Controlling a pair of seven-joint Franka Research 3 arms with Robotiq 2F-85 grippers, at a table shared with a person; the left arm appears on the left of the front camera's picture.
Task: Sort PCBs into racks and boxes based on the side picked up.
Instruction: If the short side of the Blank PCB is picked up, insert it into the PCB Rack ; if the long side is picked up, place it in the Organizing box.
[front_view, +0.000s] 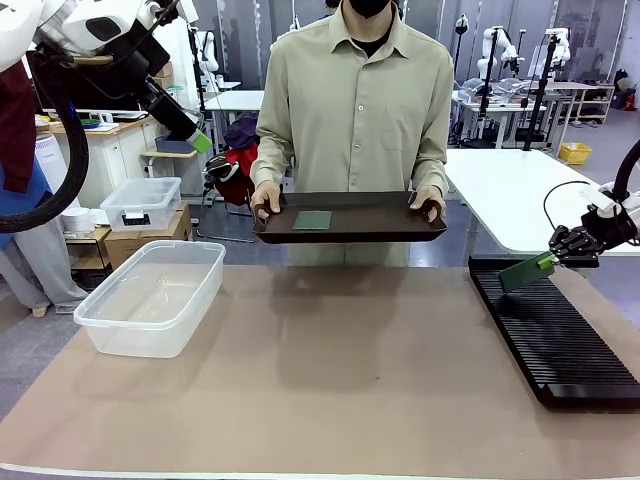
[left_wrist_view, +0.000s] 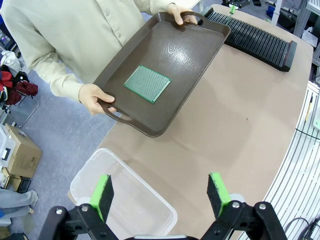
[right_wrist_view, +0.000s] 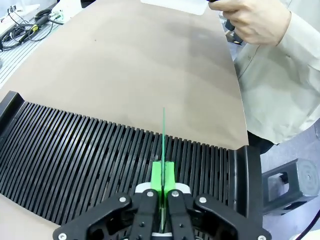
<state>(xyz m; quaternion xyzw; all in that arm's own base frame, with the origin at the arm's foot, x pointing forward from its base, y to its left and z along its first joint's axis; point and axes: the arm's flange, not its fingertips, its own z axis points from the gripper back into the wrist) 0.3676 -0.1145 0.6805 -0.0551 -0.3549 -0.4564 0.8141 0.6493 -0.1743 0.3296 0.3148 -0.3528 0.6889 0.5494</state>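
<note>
A green PCB (front_view: 525, 271) hangs tilted over the far end of the black slotted rack (front_view: 560, 335), with my right gripper (front_view: 553, 260) shut on it. Seen edge-on in the right wrist view, this PCB (right_wrist_view: 163, 135) stands just above the rack's slots (right_wrist_view: 90, 155) between my green pads (right_wrist_view: 163, 174). A second PCB (front_view: 312, 220) lies flat on the dark tray (front_view: 385, 222) that the person holds at the far side; the left wrist view shows this PCB (left_wrist_view: 147, 84) too. My left gripper (left_wrist_view: 162, 192) is open, high above the clear box (front_view: 152, 295).
The person's hands (front_view: 266, 198) grip the tray's handles. A smaller clear lidded bin (front_view: 142, 203) sits on cardboard boxes beyond the table's left. The brown tabletop (front_view: 340, 360) lies bare between box and rack.
</note>
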